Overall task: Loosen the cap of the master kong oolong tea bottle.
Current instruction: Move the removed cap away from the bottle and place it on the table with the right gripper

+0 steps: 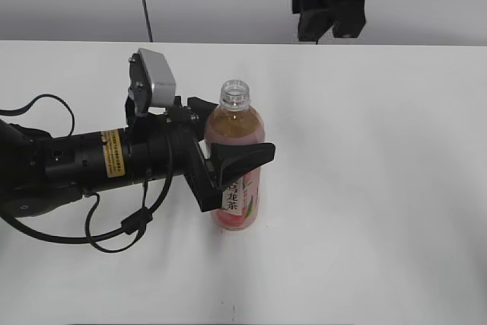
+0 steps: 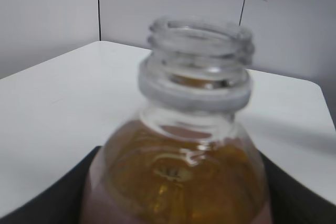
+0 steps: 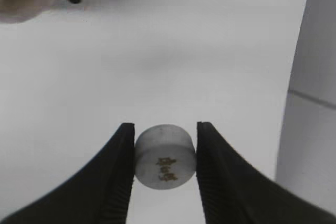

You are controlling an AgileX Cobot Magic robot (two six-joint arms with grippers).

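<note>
Here the right gripper (image 3: 165,169) pinched the cap (image 3: 165,160) between its fingers, raised well apart from the bottle (image 1: 237,159). The left gripper (image 1: 228,142) was pressed around that bottle, which stood upright, mouth bare, on the desk (image 1: 380,188).

The white table (image 1: 365,188) carries only the upright, uncapped master kong oolong tea bottle (image 1: 237,159).
</note>
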